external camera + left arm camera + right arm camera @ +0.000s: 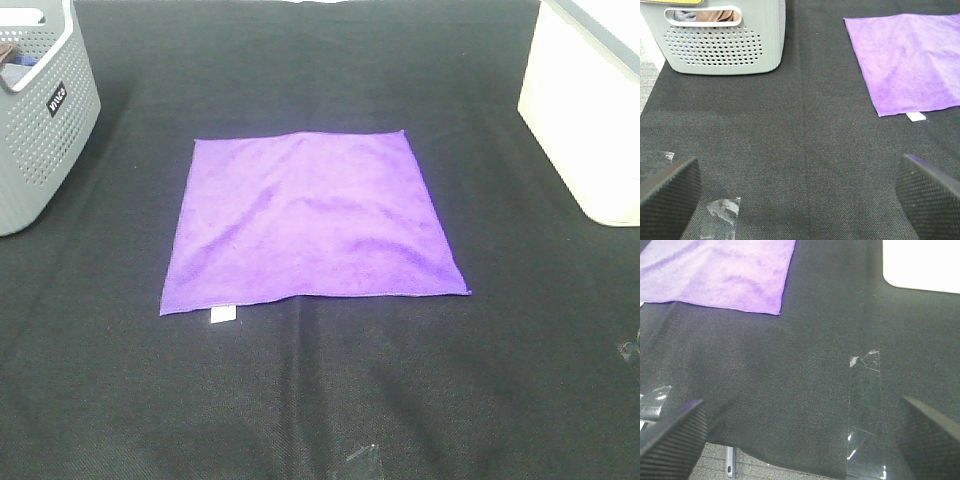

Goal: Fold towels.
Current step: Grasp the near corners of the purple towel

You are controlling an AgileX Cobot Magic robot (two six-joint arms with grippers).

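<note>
The purple towel (308, 215) lies flat and unfolded in the middle of the black table, with its small white tag (222, 315) at the near left corner. It also shows in the left wrist view (907, 60) and in the right wrist view (722, 272). Neither gripper shows in the exterior high view. My left gripper (800, 192) is open and empty over bare cloth, well short of the towel's tag corner. My right gripper (802, 432) is open and empty near the table's front edge, apart from the towel's near right corner.
A grey perforated basket (35, 110) stands at the back left, also in the left wrist view (722, 37). A white bin (590, 100) stands at the back right. Strips of clear tape (865, 410) lie on the black table cover (330, 400).
</note>
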